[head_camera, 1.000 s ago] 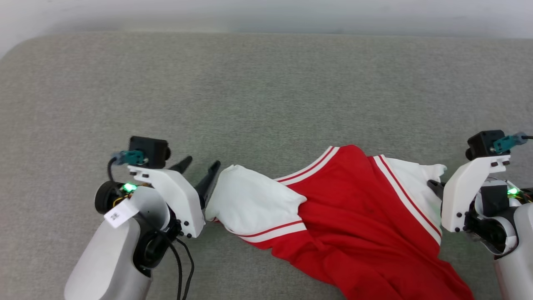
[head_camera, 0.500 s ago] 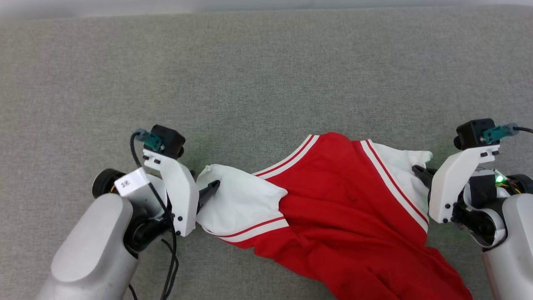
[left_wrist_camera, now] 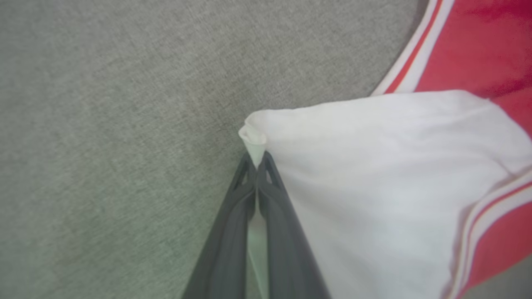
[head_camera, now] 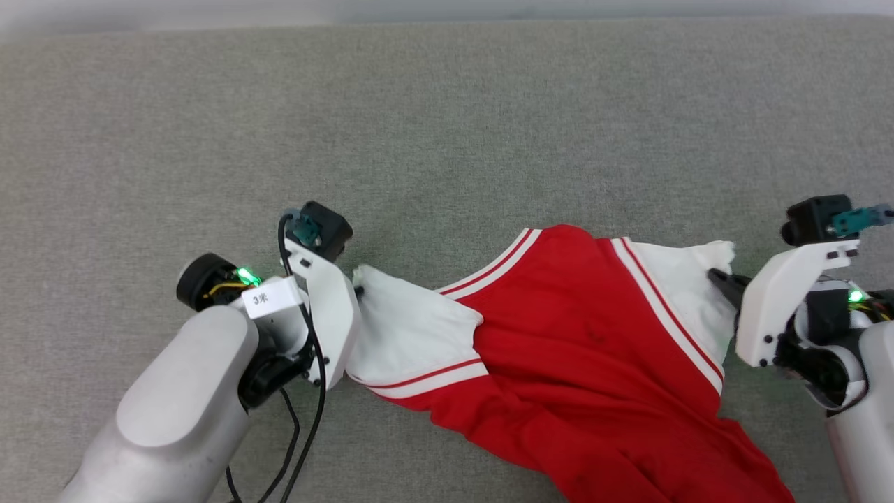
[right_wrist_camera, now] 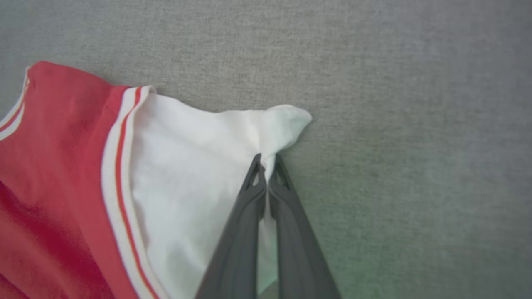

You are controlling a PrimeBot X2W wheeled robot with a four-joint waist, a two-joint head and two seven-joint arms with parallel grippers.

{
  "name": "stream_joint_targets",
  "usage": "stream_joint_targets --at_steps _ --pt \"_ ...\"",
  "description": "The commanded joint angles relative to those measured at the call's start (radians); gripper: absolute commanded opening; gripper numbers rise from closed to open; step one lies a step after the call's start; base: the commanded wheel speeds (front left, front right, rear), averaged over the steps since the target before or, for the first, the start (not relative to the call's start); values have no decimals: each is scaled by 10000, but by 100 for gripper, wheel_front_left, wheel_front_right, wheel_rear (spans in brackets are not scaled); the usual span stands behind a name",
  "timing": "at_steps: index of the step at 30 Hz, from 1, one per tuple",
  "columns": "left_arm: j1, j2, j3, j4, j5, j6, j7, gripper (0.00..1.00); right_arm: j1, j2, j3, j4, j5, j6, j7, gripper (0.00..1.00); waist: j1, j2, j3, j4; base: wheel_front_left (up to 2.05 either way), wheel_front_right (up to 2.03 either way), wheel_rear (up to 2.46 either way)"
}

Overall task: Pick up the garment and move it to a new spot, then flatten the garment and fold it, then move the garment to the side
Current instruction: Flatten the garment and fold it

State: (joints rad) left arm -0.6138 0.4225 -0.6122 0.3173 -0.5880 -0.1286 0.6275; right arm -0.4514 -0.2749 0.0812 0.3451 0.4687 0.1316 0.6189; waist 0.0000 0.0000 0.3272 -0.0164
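The garment [head_camera: 580,363] lies crumpled on the grey table [head_camera: 447,140], in the lower middle and lower right of the head view, and its red body runs out of the bottom edge of the frame. It is not flat. The red cloth has deep diagonal folds, and the two white panels, each bordered by red-and-white striped trim [head_camera: 656,300], stick out to the left and to the right like two ears. I cannot find a logo or a clear number on it from here.

The left white panel [left_wrist_camera: 374,174] ends in a small rolled corner. The left end effector [left_wrist_camera: 257,162] is clamped on this corner, its two dark fingers pressed together with a thin strip of white cloth between them. On the other side, the right end effector [right_wrist_camera: 266,164] is pinched in the same way on the pointed tip of the right white panel [right_wrist_camera: 195,166], fingers together around the fabric. In the head view both arms come in from the lower corners, and the cloth between them sags and is not stretched.

In my judgement the task is near its beginning. Both grips look secured, but the garment rests on the table and is not spread. Carrying it to a new spot, flattening, folding and moving it to the side all seem to remain.
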Motion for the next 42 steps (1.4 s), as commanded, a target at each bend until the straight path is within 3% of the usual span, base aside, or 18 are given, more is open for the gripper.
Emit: stream_joint_targets --at_steps 1,8,17,26,37,42 --pt "-255 -16 88 105 213 127 -360 0 9 -178 -114 -1 11 -16 -88 0 0 0 -236 157 0 0 0" --pt "-1076 -141 509 308 711 543 -1753 0 -156 -560 -645 -372 -272 -13 -269 0 0 0 -859 617 0 0 0" --pt "-3207 -273 976 1589 1250 675 -3226 0 -1671 -774 -1160 -354 -826 -13 -363 0 0 0 -1045 867 0 0 0" --pt "-6043 -276 1651 3261 1485 891 -4411 0 -4524 -683 -1186 455 -1251 -13 -1243 0 0 0 -265 786 0 0 0" --pt "-10685 236 2527 4981 1852 1325 -6144 0 -9968 -391 -867 1978 -2484 -14 -2822 0 0 0 1831 436 0 0 0" --pt "-11689 301 2602 5434 1932 1374 -6537 0 -11405 -480 -614 2562 -2606 -14 -3309 0 0 0 2370 440 0 0 0"
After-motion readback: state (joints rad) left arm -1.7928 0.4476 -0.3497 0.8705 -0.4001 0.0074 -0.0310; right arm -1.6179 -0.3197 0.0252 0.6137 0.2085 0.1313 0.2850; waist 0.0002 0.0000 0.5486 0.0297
